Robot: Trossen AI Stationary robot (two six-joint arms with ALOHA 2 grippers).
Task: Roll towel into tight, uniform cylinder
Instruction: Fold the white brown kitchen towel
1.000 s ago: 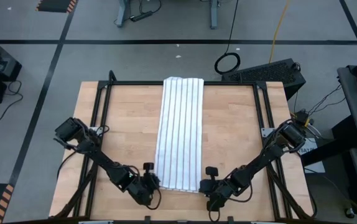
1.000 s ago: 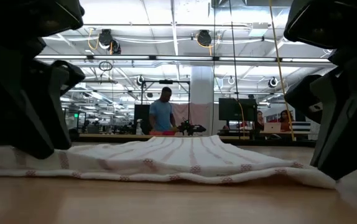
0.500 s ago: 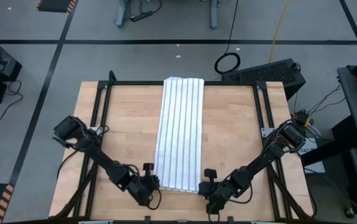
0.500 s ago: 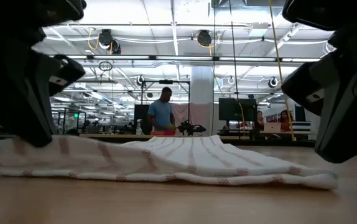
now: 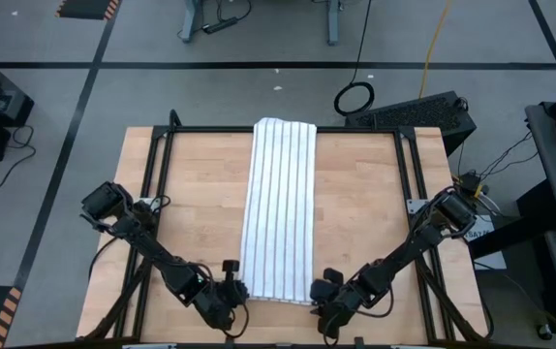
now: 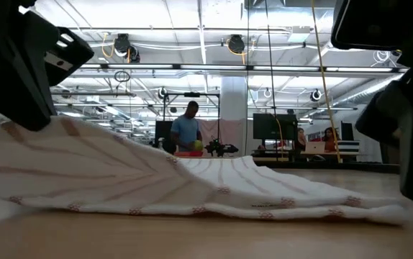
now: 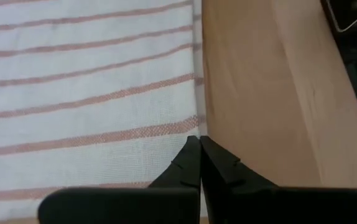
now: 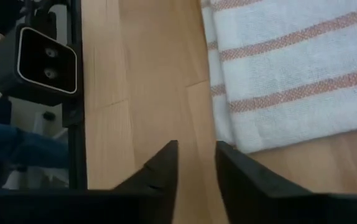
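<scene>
With our left gripper [image 7: 199, 142] clenched on the near corner of the towel [image 5: 280, 204], a long strip down the frame's middle, and our right gripper [image 8: 196, 152] parted beside it empty, we judged rolling barely begun; the right corner needed grasping next.

The towel [image 5: 279, 208] is laid lengthwise down the middle of the counter [image 5: 191, 204]. The left gripper [image 5: 236, 294] is set at its near left corner, which is lifted; the right gripper [image 5: 320, 291] just beside its near right corner.
</scene>
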